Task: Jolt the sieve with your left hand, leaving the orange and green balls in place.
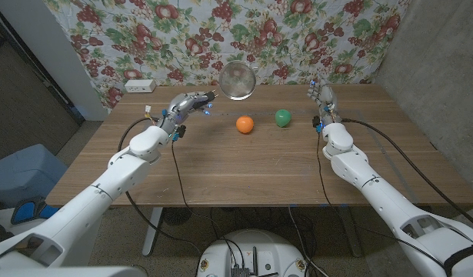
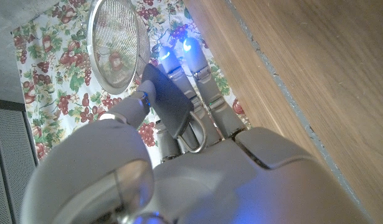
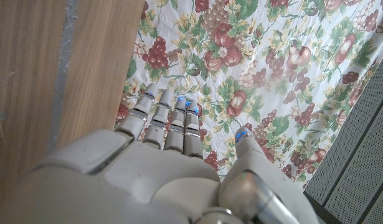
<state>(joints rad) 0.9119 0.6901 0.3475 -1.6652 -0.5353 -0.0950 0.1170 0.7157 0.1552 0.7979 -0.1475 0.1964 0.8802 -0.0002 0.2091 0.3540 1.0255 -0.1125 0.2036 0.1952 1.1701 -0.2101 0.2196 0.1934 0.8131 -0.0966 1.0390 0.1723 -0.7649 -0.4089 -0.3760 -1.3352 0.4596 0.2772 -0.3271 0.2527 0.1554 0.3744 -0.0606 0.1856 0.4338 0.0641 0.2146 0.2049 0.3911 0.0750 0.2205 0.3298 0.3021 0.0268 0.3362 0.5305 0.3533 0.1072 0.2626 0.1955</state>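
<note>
The left hand (image 1: 188,105) grips the sieve (image 1: 238,80) by its flat black handle (image 2: 167,99), bowl raised just beyond the fingertips. Light, rigid mesh: shake gently from the handle. Orange ball (image 1: 244,124) and green ball (image 1: 283,118) sit beside it.

You have a wooden surface (image 1: 221,165) in front of you, and everything else sits around it. Behind its far edge hangs a cloth (image 1: 182,31) printed with fruit and leaves. On its far left corner rests a white power strip (image 1: 139,85). To the left of the surface, down on the floor, stands a pale blue bin (image 1: 24,173). To its right rises a grey wall (image 1: 444,69).
</note>
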